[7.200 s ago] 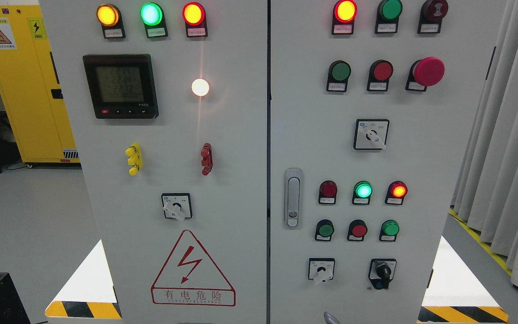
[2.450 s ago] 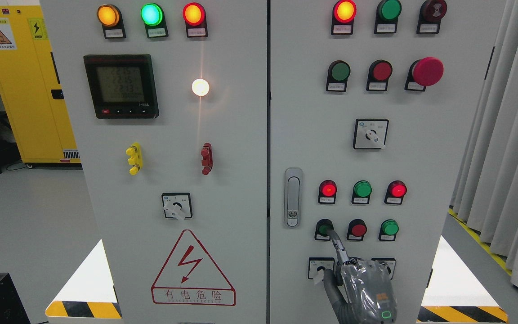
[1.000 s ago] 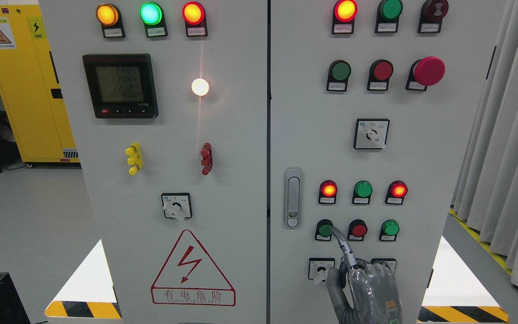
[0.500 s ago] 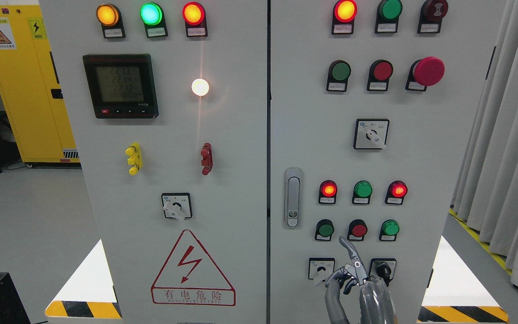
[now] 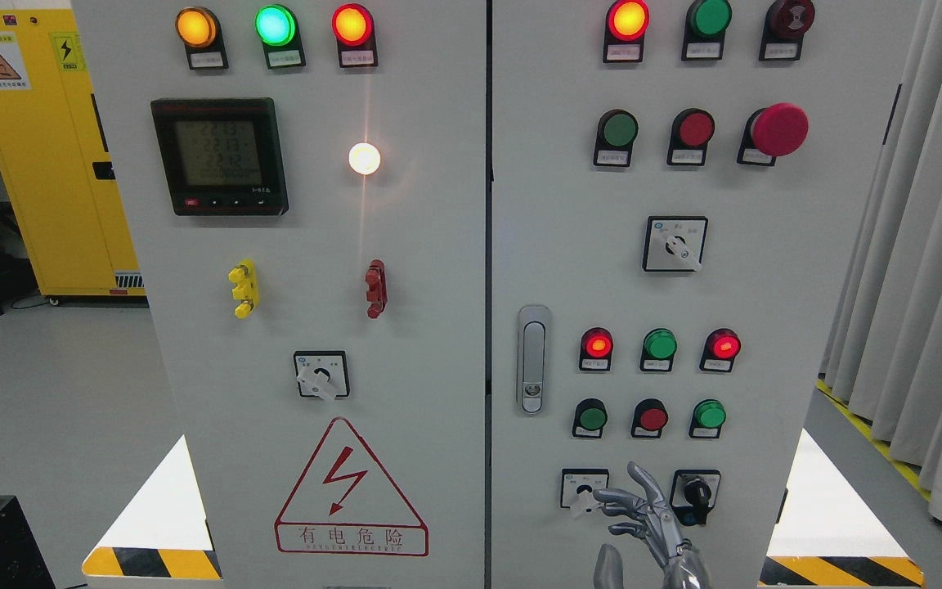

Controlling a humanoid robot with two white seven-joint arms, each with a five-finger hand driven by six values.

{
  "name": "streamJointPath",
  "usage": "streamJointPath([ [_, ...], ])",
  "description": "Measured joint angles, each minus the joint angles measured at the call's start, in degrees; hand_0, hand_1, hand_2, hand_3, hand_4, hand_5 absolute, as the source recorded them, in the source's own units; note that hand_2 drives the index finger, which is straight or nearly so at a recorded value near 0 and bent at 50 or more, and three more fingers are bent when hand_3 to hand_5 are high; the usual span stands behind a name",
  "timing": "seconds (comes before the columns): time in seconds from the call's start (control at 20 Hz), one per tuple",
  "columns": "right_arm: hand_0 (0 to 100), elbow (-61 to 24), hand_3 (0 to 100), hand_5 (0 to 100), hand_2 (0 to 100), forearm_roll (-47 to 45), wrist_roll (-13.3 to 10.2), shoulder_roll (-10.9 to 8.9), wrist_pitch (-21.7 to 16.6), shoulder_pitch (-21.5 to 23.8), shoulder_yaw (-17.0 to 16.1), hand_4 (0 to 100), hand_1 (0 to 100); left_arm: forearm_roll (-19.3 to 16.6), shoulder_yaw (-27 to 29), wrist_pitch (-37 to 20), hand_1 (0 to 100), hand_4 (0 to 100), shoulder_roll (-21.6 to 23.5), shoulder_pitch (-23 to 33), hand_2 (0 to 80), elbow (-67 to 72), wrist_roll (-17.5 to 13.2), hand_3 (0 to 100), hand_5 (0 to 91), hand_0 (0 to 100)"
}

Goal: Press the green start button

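Right hand (image 5: 643, 523), fingers spread, wrist cropped, below green button (image 5: 592, 418).

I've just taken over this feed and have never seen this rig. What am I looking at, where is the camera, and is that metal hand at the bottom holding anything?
The camera sits on the robot's head, facing a grey electrical cabinet with two doors. The doors carry indicator lamps, push buttons, rotary switches and a meter display. The right hand rises from the bottom edge, fingers spread, holding nothing. It hangs below the green start button, not touching it. Above that button, a red lamp glows. The left hand is out of view.
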Motion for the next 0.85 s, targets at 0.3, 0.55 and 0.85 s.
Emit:
streamJointPath([
  [0.3, 74, -0.6, 0, 0, 0, -1.4, 0.1, -0.05, -0.1, 0.4, 0.4, 4, 71, 0.0, 0.0, 0.0, 56, 0, 0.0, 0.0, 0.0, 0.0, 0.0, 0, 0.0, 12],
  [0.55, 72, -0.9, 1, 1, 0, -1.7, 0.1, -0.07, -0.1, 0.5, 0.5, 5, 71, 0.0, 0.0, 0.0, 56, 0, 0.0, 0.0, 0.0, 0.0, 0.0, 0, 0.0, 12],
  [0.85, 69, -1.2, 2, 2, 0, -1.7, 0.1, -0.09, -0.1, 0.6, 0.7, 6, 71, 0.0, 0.0, 0.0, 56, 0, 0.0, 0.0, 0.0, 0.0, 0.0, 0, 0.0, 12],
])
